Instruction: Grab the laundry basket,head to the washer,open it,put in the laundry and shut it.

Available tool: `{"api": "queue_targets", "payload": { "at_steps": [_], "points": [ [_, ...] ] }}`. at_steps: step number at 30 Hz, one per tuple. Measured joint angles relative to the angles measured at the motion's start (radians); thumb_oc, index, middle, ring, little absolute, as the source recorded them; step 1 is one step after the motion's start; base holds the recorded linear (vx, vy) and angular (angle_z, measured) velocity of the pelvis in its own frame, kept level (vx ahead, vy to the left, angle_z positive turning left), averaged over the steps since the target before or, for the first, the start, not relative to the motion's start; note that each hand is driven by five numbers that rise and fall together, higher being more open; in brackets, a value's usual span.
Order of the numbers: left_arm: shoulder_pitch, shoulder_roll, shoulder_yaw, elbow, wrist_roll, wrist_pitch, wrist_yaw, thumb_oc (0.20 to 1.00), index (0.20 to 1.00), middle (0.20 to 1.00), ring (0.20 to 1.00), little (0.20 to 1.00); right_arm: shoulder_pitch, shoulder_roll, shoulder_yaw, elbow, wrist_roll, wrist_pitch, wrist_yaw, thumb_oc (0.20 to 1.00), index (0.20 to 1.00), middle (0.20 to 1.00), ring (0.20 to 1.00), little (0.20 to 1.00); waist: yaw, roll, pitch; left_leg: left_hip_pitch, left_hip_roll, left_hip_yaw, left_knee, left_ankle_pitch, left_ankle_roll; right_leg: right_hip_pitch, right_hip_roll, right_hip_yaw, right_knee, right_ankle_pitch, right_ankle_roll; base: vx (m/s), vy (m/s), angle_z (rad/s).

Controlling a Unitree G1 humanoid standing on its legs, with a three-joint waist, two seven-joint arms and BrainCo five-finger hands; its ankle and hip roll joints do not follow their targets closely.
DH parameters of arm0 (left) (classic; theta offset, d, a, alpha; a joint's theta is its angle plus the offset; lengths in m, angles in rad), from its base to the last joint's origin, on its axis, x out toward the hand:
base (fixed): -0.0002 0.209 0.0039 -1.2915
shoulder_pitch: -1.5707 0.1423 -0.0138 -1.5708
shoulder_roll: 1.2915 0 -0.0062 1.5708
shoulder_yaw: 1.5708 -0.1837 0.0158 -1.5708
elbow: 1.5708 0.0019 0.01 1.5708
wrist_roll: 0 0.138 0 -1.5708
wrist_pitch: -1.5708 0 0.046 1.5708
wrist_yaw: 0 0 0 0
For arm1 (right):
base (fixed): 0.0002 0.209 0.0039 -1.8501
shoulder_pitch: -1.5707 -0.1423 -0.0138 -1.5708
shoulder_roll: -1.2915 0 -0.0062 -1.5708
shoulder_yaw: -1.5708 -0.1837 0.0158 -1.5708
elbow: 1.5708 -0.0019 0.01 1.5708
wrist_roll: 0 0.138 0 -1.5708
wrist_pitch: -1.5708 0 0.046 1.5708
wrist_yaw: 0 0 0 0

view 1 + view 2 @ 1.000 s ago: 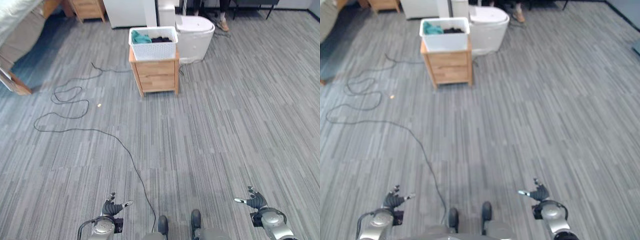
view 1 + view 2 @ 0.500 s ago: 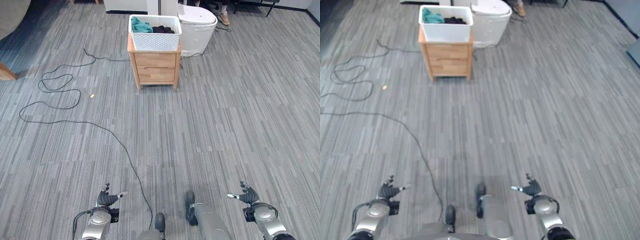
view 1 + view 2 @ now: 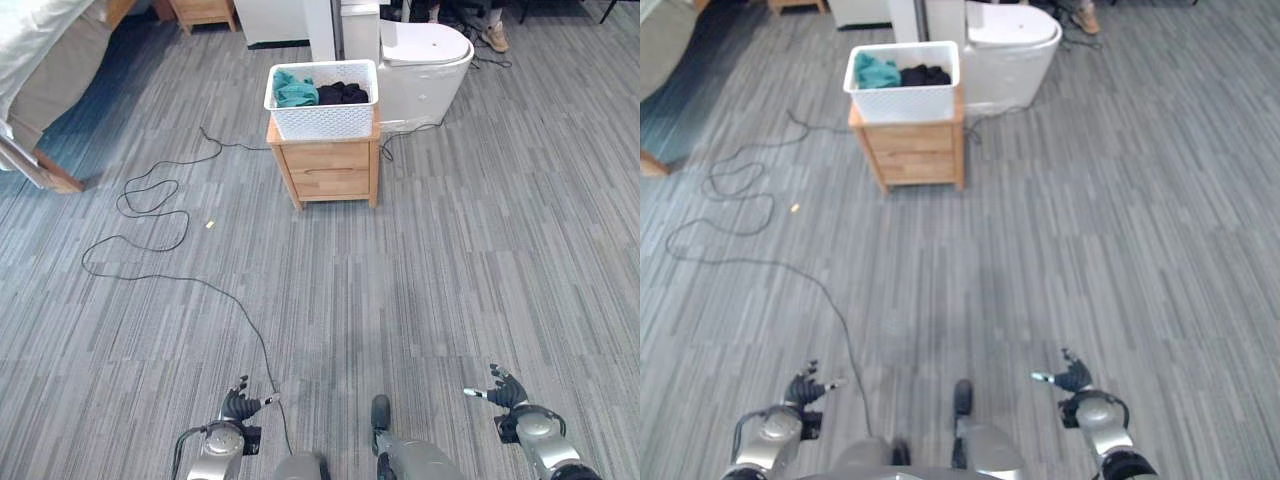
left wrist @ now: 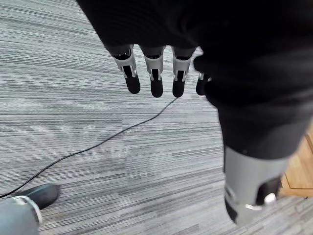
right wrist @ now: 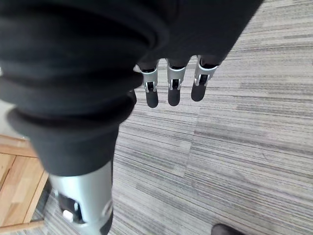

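Both robot hands (image 3: 240,405) hang empty, laundry basket (image 3: 322,98) far.

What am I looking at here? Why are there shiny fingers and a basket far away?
These pictures come from cameras on a walking robot. Two are its eyes, looking down at the grey floor ahead. Two more sit on its wrists and look along its own fingers.

The shiny things low in the eye pictures are its left hand and right hand. Both are open and hold nothing.

Far ahead stands a small wooden cabinet. On top of it sits a white laundry basket holding teal clothes and black clothes. Right behind the cabinet is a rounded white toilet. At the upper left you can see the edge of a bed.
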Motion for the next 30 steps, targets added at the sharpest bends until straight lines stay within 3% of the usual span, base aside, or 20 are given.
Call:
{"api": "queue_targets", "payload": {
  "at_steps": [1, 2, 4, 5, 8, 9, 11, 12, 13, 15, 16, 17, 18, 21, 22, 24, 26, 28, 30],
  "points": [
    [0.000, 0.001, 0.000, 0.001, 0.001, 0.000, 0.000, 1.000, 1.000, 1.000, 1.000, 1.000, 0.002, -0.001, 0.000, 0.001, 0.000, 0.000, -0.001, 1.000, 1.000, 1.000, 1.000, 1.000, -0.001, 0.002, 0.001, -0.018, -0.003, 0.002, -0.066, 0.049, -0.004, 0.015, 0.005, -0.007, -0.001, -0.012, 0.013, 0.26, 0.014, -0.47],
    [0.012, 0.007, 0.001, 0.002, 0.002, -0.001, 0.000, 1.000, 1.000, 1.000, 1.000, 1.000, 0.007, -0.001, 0.003, 0.003, 0.000, -0.005, -0.002, 1.000, 1.000, 1.000, 1.000, 1.000, 0.006, 0.016, -0.003, -0.066, 0.008, 0.001, -0.116, 0.139, -0.008, 0.048, 0.029, -0.017, -0.002, -0.039, 0.013, 0.26, 0.015, -0.42],
    [-0.004, 0.005, 0.002, 0.038, 0.001, 0.000, 0.001, 1.000, 1.000, 1.000, 1.000, 1.000, 0.014, -0.001, 0.007, 0.024, 0.000, -0.004, -0.015, 1.000, 1.000, 1.000, 1.000, 1.000, 0.003, 0.032, -0.005, -0.106, 0.018, -0.006, -0.202, 0.211, -0.016, 0.066, 0.049, -0.021, -0.001, -0.066, 0.000, 0.33, 0.047, -0.19],
    [-0.011, 0.008, 0.004, 0.043, 0.002, 0.000, 0.002, 1.000, 1.000, 1.000, 1.000, 1.000, 0.020, 0.002, 0.012, 0.044, 0.000, 0.003, -0.021, 1.000, 1.000, 1.000, 1.000, 1.000, 0.003, 0.037, 0.003, -0.145, 0.011, -0.027, -0.239, 0.250, -0.010, 0.089, 0.057, -0.012, -0.001, -0.076, 0.011, 0.35, 0.065, -0.05],
    [-0.007, 0.006, 0.008, 0.061, 0.002, 0.001, 0.004, 1.000, 1.000, 1.000, 1.000, 1.000, 0.026, 0.003, 0.029, 0.077, 0.000, 0.008, -0.026, 1.000, 1.000, 1.000, 1.000, 1.000, 0.026, 0.033, 0.007, -0.158, 0.009, -0.026, -0.308, 0.295, 0.008, 0.146, 0.065, 0.013, -0.001, -0.115, 0.027, 0.37, 0.122, -0.22],
    [0.001, 0.006, 0.009, 0.064, 0.003, 0.000, 0.006, 1.000, 1.000, 1.000, 1.000, 1.000, 0.028, 0.004, 0.029, 0.079, -0.001, 0.007, -0.028, 1.000, 1.000, 1.000, 1.000, 1.000, 0.031, 0.032, 0.007, -0.161, 0.006, -0.021, -0.296, 0.297, 0.013, 0.173, 0.065, 0.022, -0.002, -0.156, 0.044, 0.54, 0.214, -0.18],
    [0.012, 0.006, 0.008, 0.085, 0.003, 0.002, 0.006, 1.000, 1.000, 1.000, 1.000, 1.000, 0.037, 0.004, 0.026, 0.086, -0.002, 0.007, -0.027, 1.000, 1.000, 1.000, 1.000, 1.000, 0.031, 0.036, 0.003, -0.138, 0.007, -0.008, -0.288, 0.293, 0.022, 0.218, 0.065, 0.030, -0.003, -0.192, 0.029, 0.40, 0.156, -0.13],
    [0.034, 0.007, 0.015, 0.091, 0.005, 0.003, 0.006, 1.000, 1.000, 1.000, 1.000, 1.000, 0.061, 0.005, 0.020, 0.087, -0.003, 0.002, -0.027, 1.000, 1.000, 1.000, 1.000, 1.000, 0.036, 0.040, -0.018, -0.117, 0.013, 0.017, -0.256, 0.274, 0.048, 0.254, 0.064, 0.041, 0.001, -0.226, 0.049, 0.35, 0.148, -0.08],
    [0.038, 0.014, 0.015, 0.092, 0.005, 0.004, 0.008, 1.000, 1.000, 1.000, 1.000, 1.000, 0.076, 0.014, 0.018, 0.087, -0.003, 0.003, -0.027, 1.000, 1.000, 1.000, 1.000, 1.000, 0.043, 0.033, -0.027, -0.106, 0.003, 0.029, -0.252, 0.317, 0.075, 0.269, 0.051, 0.042, 0.005, -0.249, 0.061, 0.35, 0.148, -0.11],
    [0.033, 0.024, 0.017, 0.088, 0.005, 0.004, 0.010, 1.000, 1.000, 1.000, 1.000, 1.000, 0.078, 0.032, 0.038, 0.091, -0.002, 0.005, -0.019, 1.000, 1.000, 1.000, 1.000, 1.000, 0.058, -0.011, -0.038, -0.091, -0.028, 0.061, -0.238, 0.322, 0.101, 0.247, 0.000, 0.060, 0.081, -0.300, 0.114, 0.21, 0.102, -0.26],
    [0.033, 0.030, 0.014, 0.087, 0.007, 0.004, 0.010, 1.000, 1.000, 1.000, 1.000, 1.000, 0.069, 0.039, 0.037, 0.083, -0.002, -0.001, -0.019, 1.000, 1.000, 1.000, 1.000, 1.000, 0.057, -0.014, -0.039, -0.085, -0.041, 0.064, -0.239, 0.341, 0.159, 0.231, -0.012, 0.059, 0.123, -0.310, 0.131, 0.29, 0.162, -0.11],
    [0.003, 0.045, 0.009, 0.088, 0.025, 0.010, 0.010, 1.000, 1.000, 1.000, 1.000, 1.000, 0.052, 0.055, 0.037, 0.070, -0.002, 0.000, -0.019, 1.000, 1.000, 1.000, 1.000, 1.000, 0.049, -0.036, -0.039, -0.068, -0.071, 0.062, -0.242, 0.311, 0.171, 0.202, -0.038, 0.058, 0.216, -0.330, 0.160, 0.25, 0.154, 0.10],
    [-0.011, 0.049, 0.008, 0.086, 0.028, 0.011, 0.010, 1.000, 1.000, 1.000, 1.000, 1.000, 0.051, 0.065, 0.037, 0.068, -0.002, 0.000, -0.019, 1.000, 1.000, 1.000, 1.000, 1.000, 0.050, -0.039, -0.040, -0.056, -0.077, 0.062, -0.243, 0.316, 0.177, 0.170, -0.056, 0.061, 0.296, -0.356, 0.178, 0.22, 0.142, 0.09],
    [-0.052, 0.074, -0.001, 0.049, 0.030, 0.012, 0.012, 1.000, 1.000, 1.000, 1.000, 1.000, 0.036, 0.074, 0.039, 0.013, -0.002, -0.005, -0.016, 1.000, 1.000, 1.000, 1.000, 1.000, 0.046, -0.045, -0.037, 0.001, -0.102, 0.057, -0.250, 0.262, 0.187, 0.020, -0.092, 0.069, 0.642, -0.354, 0.194, 0.27, 0.151, -0.06],
    [-0.078, 0.081, -0.004, 0.043, 0.031, 0.011, 0.015, 1.000, 1.000, 1.000, 1.000, 1.000, 0.020, 0.078, 0.039, -0.011, -0.002, -0.007, -0.016, 1.000, 1.000, 1.000, 1.000, 1.000, 0.051, -0.036, -0.030, 0.052, -0.103, 0.062, -0.282, 0.249, 0.189, -0.086, -0.095, 0.059, 0.771, -0.356, 0.191, 0.27, 0.122, -0.07],
    [-0.084, 0.080, -0.002, 0.034, 0.030, 0.008, 0.019, 1.000, 1.000, 1.000, 1.000, 1.000, 0.003, 0.078, 0.049, -0.020, -0.002, -0.013, -0.016, 1.000, 1.000, 1.000, 1.000, 1.000, 0.044, -0.022, -0.018, 0.098, -0.095, 0.068, -0.300, 0.237, 0.179, -0.167, -0.099, 0.015, 0.735, -0.371, 0.181, 0.23, 0.077, -0.15],
    [-0.083, 0.076, -0.001, 0.035, 0.028, 0.006, 0.021, 1.000, 1.000, 1.000, 1.000, 1.000, -0.013, 0.080, 0.064, -0.018, -0.002, -0.012, -0.017, 1.000, 1.000, 1.000, 1.000, 1.000, 0.042, -0.006, 0.004, 0.133, -0.092, 0.075, -0.308, 0.201, 0.164, -0.266, -0.096, -0.039, 0.569, -0.366, 0.199, 0.34, 0.031, -0.06],
    [-0.083, 0.072, 0.002, 0.057, 0.028, 0.004, 0.027, 1.000, 1.000, 1.000, 1.000, 1.000, -0.003, 0.079, 0.082, -0.018, -0.003, -0.008, -0.017, 1.000, 1.000, 1.000, 1.000, 1.000, 0.029, -0.018, 0.013, 0.144, -0.099, 0.061, -0.308, 0.168, 0.170, -0.346, -0.084, -0.041, 0.430, -0.313, 0.209, 0.28, -0.016, 0.15],
    [-0.072, 0.067, 0.001, 0.091, 0.027, 0.010, 0.030, 1.000, 1.000, 1.000, 1.000, 1.000, 0.006, 0.082, 0.075, -0.015, -0.002, -0.002, -0.018, 1.000, 1.000, 1.000, 1.000, 1.000, 0.012, -0.031, 0.024, 0.173, -0.108, 0.050, -0.308, 0.156, 0.154, -0.365, -0.086, -0.046, 0.256, -0.235, 0.213, 0.31, -0.043, 0.25]
  ]
}}
